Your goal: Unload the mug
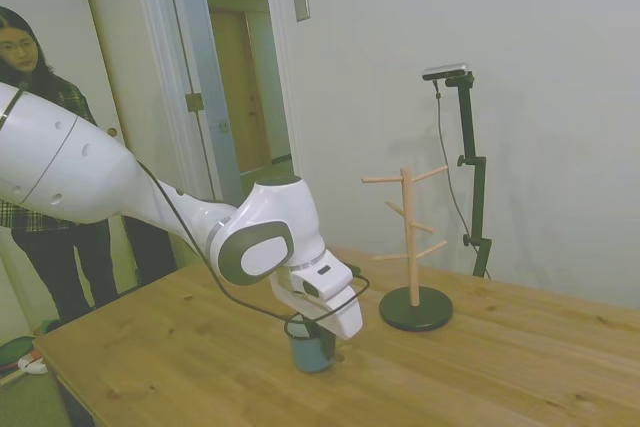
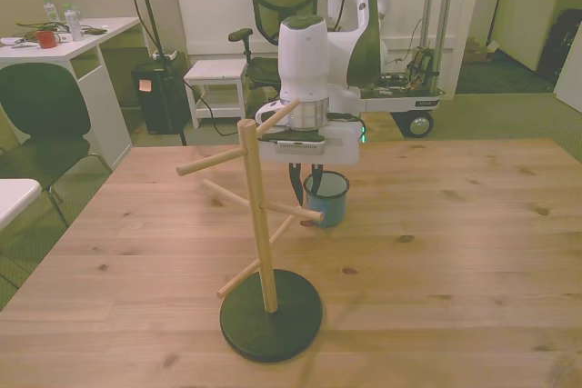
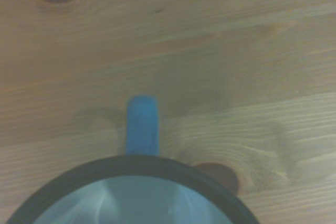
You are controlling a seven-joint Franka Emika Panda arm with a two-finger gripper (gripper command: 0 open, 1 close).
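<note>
Mug tree [image 2: 261,224], wooden w/ dark round base, stands on bench [image 2: 455,252], pegs bare. Mug [image 2: 326,198] sits upright on bench just behind tree, handle [image 3: 142,124] sticking out sideways. Jaws [image 1: 312,332] down over mug rim; can't tell if closed on it. Person [image 1: 30,77] stands beyond bench.

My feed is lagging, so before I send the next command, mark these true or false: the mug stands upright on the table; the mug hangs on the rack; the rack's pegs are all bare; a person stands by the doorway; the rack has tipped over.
1. The mug stands upright on the table. True.
2. The mug hangs on the rack. False: it sits on the wood, apart from the rack, under the gripper.
3. The rack's pegs are all bare. True.
4. A person stands by the doorway. True.
5. The rack has tipped over. False: it stands upright on its dark base.
</note>
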